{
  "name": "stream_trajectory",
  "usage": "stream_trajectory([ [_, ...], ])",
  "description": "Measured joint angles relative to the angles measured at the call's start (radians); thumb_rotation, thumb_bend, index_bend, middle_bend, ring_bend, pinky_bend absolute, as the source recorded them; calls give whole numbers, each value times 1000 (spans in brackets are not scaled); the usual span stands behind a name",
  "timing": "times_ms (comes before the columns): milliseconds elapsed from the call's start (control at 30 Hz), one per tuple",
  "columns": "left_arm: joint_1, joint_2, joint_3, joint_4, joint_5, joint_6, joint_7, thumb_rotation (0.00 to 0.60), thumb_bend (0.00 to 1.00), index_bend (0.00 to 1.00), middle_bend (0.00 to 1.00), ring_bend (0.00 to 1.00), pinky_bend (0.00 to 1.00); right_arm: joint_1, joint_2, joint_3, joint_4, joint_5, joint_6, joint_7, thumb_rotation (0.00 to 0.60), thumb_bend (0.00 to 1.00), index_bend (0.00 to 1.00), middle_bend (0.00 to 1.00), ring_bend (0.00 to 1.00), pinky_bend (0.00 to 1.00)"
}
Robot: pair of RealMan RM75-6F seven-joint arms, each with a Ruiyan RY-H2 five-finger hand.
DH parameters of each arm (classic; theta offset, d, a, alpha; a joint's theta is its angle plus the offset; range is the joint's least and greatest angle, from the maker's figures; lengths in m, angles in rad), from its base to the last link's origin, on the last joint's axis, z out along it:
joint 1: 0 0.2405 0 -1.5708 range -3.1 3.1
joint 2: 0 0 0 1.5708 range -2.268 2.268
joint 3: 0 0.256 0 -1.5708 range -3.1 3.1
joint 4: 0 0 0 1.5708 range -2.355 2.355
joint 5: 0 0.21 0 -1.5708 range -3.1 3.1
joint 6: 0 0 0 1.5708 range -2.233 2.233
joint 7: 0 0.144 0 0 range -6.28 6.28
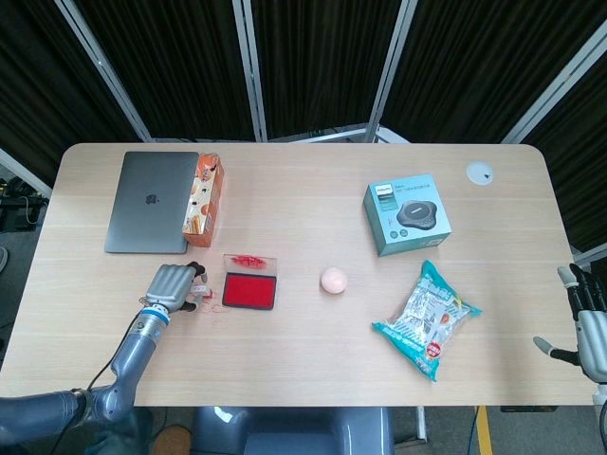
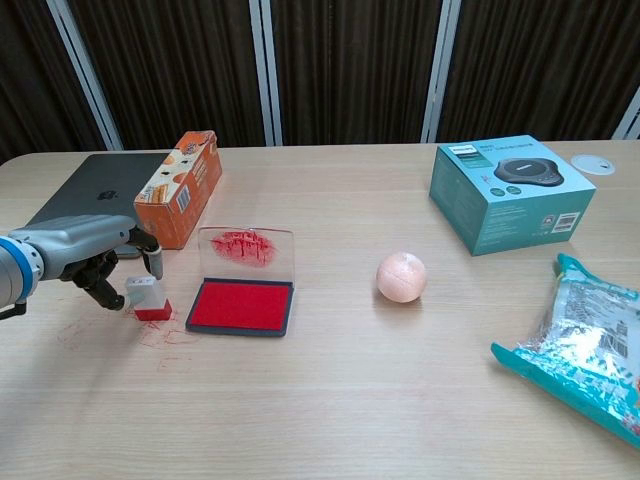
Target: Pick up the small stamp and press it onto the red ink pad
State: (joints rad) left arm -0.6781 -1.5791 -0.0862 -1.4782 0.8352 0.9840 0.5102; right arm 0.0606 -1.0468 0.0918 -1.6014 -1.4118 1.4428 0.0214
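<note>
The small stamp [image 2: 148,298], white on top with a red base, stands upright on the table just left of the red ink pad [image 2: 241,305]. The pad's clear lid [image 2: 245,248] is raised and smeared with red. My left hand [image 2: 95,255] is curled around the stamp, thumb at its near left side and fingers arched behind its top. From the head view, the left hand [image 1: 174,284], stamp [image 1: 200,290] and ink pad [image 1: 248,290] lie in a row. My right hand [image 1: 590,324] hangs off the table's right edge, fingers apart and empty.
Red stamp marks [image 2: 150,335] stain the wood near the stamp. An orange box [image 2: 180,186] and a laptop [image 1: 151,200] lie behind the left hand. A pink ball [image 2: 401,277], a teal box [image 2: 510,192] and a snack bag [image 2: 590,340] sit to the right.
</note>
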Motion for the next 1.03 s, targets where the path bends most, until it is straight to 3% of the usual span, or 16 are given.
stream_trajectory([
  [233, 20, 68, -6, -95, 47, 49, -19, 600, 348, 337, 229, 728, 814, -1, 2, -2, -7, -11, 6, 1, 600, 0, 0, 0, 0, 0],
  [400, 55, 184, -7, -264, 127, 130, -33, 600, 339, 326, 201, 670, 770, -5, 8, -7, -19, -31, 21, 3, 600, 0, 0, 0, 0, 0],
  [467, 79, 245, -4, -340, 181, 183, -40, 600, 271, 292, 154, 589, 698, -8, 11, -9, -24, -39, 29, 6, 600, 0, 0, 0, 0, 0],
  [500, 91, 271, -1, -365, 205, 209, -42, 600, 191, 254, 104, 506, 622, -9, 12, -10, -26, -43, 32, 7, 600, 0, 0, 0, 0, 0],
  [600, 140, 327, 11, -415, 291, 307, -47, 600, 14, 89, 4, 165, 296, -12, 17, -12, -35, -56, 44, 13, 600, 0, 0, 0, 0, 0],
  [633, 157, 337, 16, -424, 318, 340, -48, 600, 0, 37, 0, 64, 169, -13, 19, -13, -38, -60, 46, 15, 600, 0, 0, 0, 0, 0],
  [700, 206, 359, 31, -440, 378, 421, -56, 600, 0, 1, 0, 1, 38, -14, 22, -16, -43, -69, 49, 16, 600, 0, 0, 0, 0, 0],
  [867, 346, 421, 88, -462, 505, 589, -91, 600, 0, 0, 0, 0, 0, -17, 29, -18, -56, -86, 63, 25, 600, 0, 0, 0, 0, 0],
  [1033, 420, 450, 125, -444, 543, 629, -160, 600, 0, 0, 0, 0, 0, -20, 37, -16, -62, -92, 75, 37, 600, 0, 0, 0, 0, 0],
])
